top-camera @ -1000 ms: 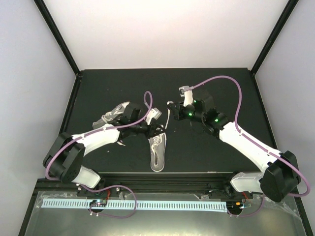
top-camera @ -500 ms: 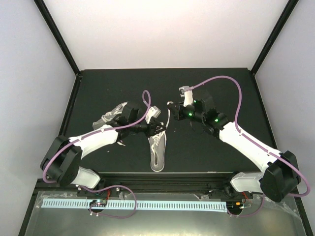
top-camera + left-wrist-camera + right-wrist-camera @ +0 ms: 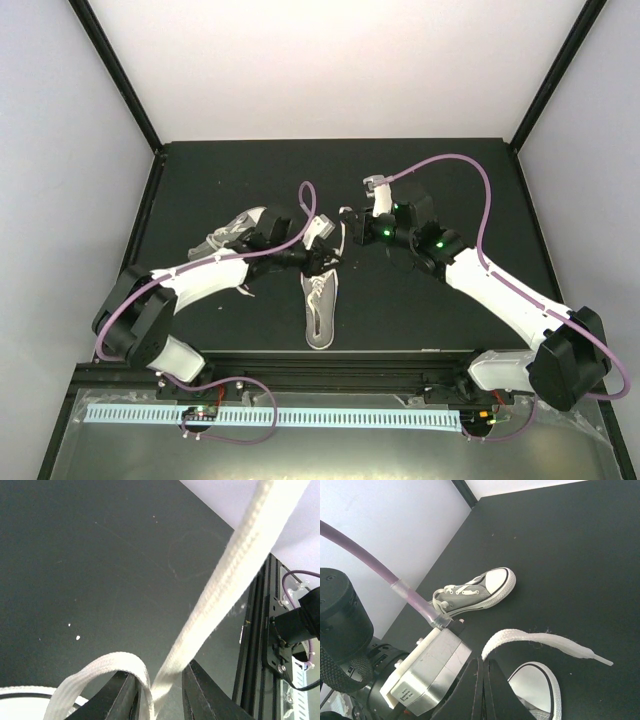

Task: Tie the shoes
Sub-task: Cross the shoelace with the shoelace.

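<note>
Right wrist alone: second shoe unobstructed.

The flat white lace is coarse woven cloth. The tabletop is matt black, faintly scuffed. The sneaker shows grey canvas and smooth white rubber.

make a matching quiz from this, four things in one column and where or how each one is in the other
Things:
1 left gripper
2 right gripper
3 side shoe
4 middle shoe

States:
a centre of the table, heel to the near edge
b shut on a lace end, tip free
c partly under the left arm
d open around a straight lace

Pairs: 1-d, 2-b, 3-c, 4-a
</note>
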`<action>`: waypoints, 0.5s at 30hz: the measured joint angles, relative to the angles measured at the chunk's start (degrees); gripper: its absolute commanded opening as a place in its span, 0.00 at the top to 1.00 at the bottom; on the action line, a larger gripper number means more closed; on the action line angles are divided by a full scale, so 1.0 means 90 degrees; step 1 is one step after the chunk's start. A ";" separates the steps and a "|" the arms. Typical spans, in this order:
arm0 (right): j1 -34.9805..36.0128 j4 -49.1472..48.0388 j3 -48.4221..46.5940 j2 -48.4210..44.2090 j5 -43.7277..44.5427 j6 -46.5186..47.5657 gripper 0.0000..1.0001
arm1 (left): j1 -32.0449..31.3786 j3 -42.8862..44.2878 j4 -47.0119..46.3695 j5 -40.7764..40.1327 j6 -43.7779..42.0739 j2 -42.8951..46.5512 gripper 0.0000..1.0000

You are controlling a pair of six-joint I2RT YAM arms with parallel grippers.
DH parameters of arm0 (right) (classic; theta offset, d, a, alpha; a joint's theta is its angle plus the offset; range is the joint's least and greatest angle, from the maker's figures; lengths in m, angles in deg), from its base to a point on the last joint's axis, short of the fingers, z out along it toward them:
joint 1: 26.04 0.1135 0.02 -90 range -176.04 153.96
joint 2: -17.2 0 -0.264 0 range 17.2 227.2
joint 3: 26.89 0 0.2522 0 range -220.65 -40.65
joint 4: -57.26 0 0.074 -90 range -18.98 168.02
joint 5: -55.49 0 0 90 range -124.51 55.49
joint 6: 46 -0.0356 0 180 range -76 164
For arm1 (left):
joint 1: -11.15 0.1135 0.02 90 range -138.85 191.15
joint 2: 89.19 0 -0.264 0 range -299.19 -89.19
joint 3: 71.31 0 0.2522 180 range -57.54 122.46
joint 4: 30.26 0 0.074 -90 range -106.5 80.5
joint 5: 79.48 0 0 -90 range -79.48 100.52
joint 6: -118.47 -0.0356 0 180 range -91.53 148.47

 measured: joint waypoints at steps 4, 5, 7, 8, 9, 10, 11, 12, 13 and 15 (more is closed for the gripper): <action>0.0000 0.0000 0.0000 0.0000 -0.0010 -0.0002 0.98 | -0.0061 0.0136 0.0027 -0.0134 -0.0046 -0.0078 0.75; 0.0000 0.0000 0.0000 0.0000 -0.0012 0.0000 0.98 | -0.0068 0.0148 0.0029 -0.0163 -0.0053 -0.0090 0.75; 0.0000 0.0000 0.0000 0.0000 -0.0027 0.0000 0.98 | -0.0090 0.0148 0.0039 -0.0236 -0.0070 -0.0092 0.75; 0.0000 0.0002 0.0000 0.0000 -0.0036 0.0000 0.98 | -0.0100 0.0148 0.0041 -0.0277 -0.0080 -0.0092 0.78; 0.0000 0.0002 0.0000 0.0002 -0.0049 0.0000 0.98 | -0.0107 0.0148 0.0049 -0.0304 -0.0085 -0.0092 0.82; 0.0002 0.0002 0.0000 0.0005 -0.0063 -0.0002 0.99 | -0.0119 0.0148 0.0053 -0.0352 -0.0102 -0.0092 0.89; 0.0002 0.0002 0.0000 0.0012 -0.0083 0.0000 0.98 | -0.0136 0.0151 0.0063 -0.0415 -0.0109 -0.0092 0.94; 0.0002 0.0002 0.0000 0.0022 -0.0092 0.0000 0.99 | -0.0143 0.0151 0.0080 -0.0466 -0.0097 -0.0092 0.98; 0.0002 0.0002 0.0000 0.0041 -0.0104 0.0000 0.98 | -0.0151 0.0153 0.0100 -0.0532 -0.0136 -0.0092 0.98; 0.0022 0.0007 -0.0002 0.0097 -0.0107 0.0002 0.98 | -0.0153 0.0153 0.0129 -0.0634 -0.0163 -0.0080 0.98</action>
